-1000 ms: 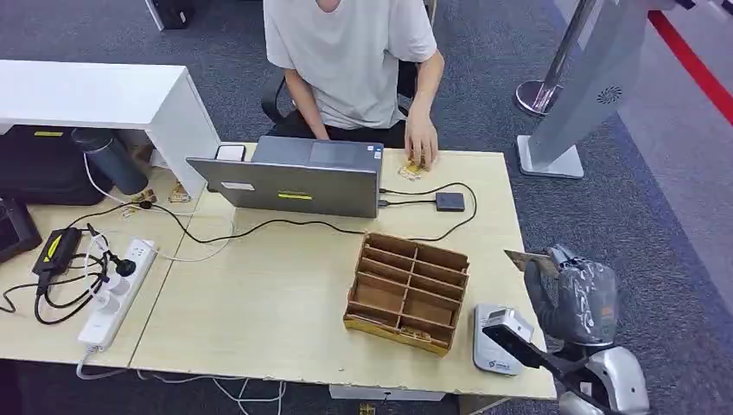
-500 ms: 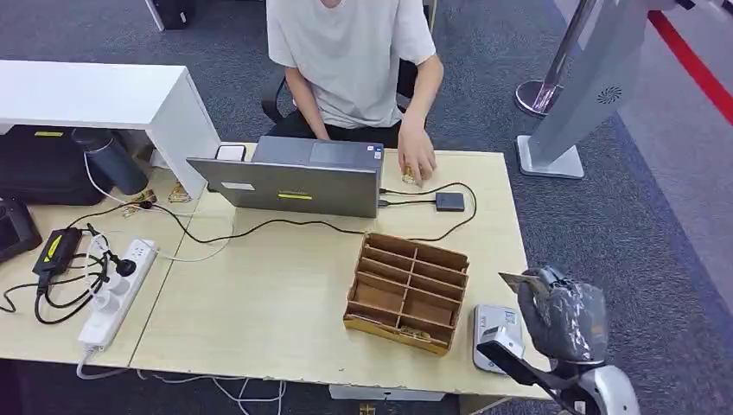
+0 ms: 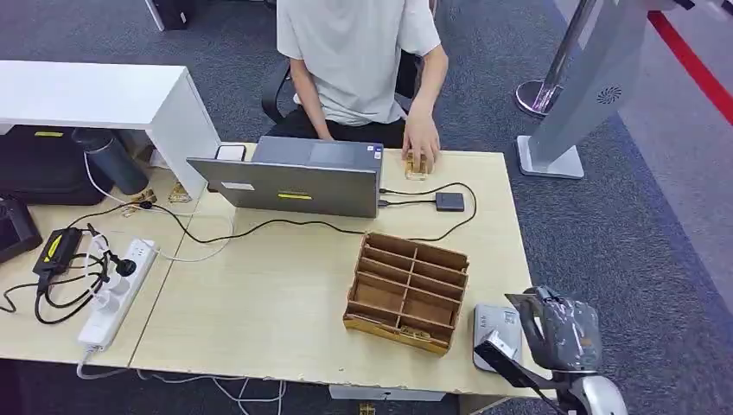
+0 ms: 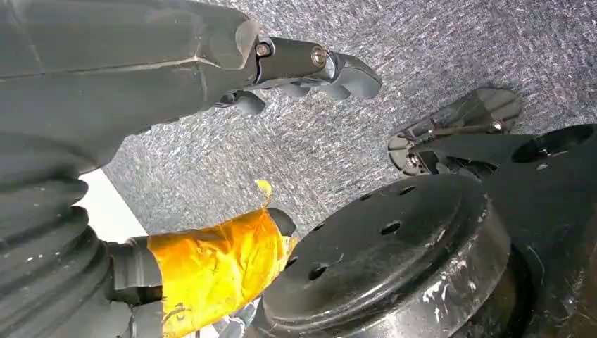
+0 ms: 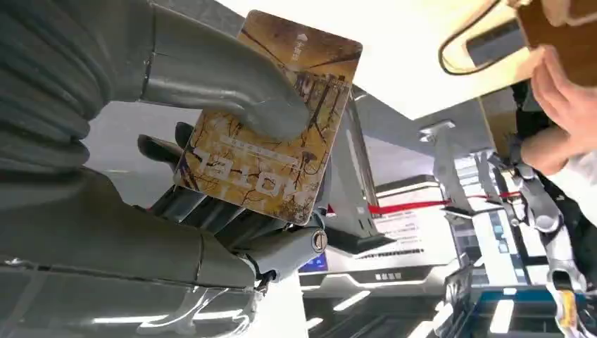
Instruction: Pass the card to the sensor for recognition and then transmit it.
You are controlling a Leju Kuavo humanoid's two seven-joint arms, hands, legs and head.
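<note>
Grey carpet rings the desk (image 3: 259, 294); the right hand (image 3: 562, 333), pinching the card (image 5: 271, 116) (a hotel key), has dropped nearer the sensor (image 3: 494, 337) — recognition looks imminent. Left hand (image 4: 310, 67) hangs, fingers open, holding nothing.

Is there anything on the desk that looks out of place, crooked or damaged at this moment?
Nothing looks damaged or spilled. The brown wooden divided organizer box sits askew to the light wooden desk edge, and black cables lie tangled by the white power strip. The right hand holds the brown patterned hotel card.
</note>
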